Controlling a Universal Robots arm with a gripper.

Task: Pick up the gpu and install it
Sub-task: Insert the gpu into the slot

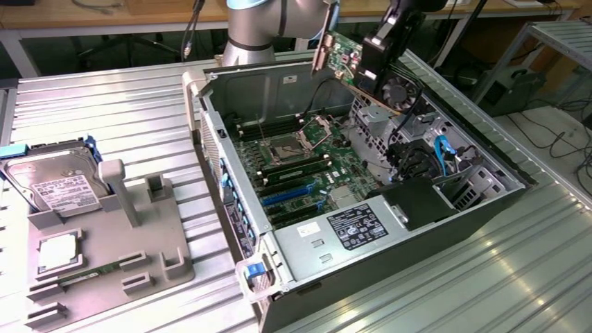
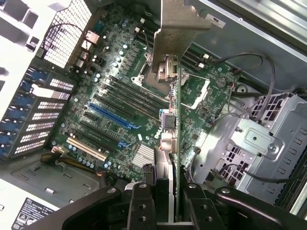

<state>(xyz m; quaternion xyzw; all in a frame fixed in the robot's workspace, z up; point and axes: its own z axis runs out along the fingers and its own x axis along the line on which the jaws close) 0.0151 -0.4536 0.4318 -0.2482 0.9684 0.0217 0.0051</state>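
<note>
Hanging in the upper middle of the exterior view, the gpu [image 1: 344, 54] tilted above the far rim of the open computer case [image 1: 209, 132] on the bench [image 1: 111, 104]. The fingers [image 2: 142, 207] were clamped on its edge, with the motherboard [image 2: 120, 100] well apart beneath its bracket [image 2: 180, 28].

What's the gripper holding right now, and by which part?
The gpu; the gripper pinches its flat faces at the edge away from the motherboard.
</note>
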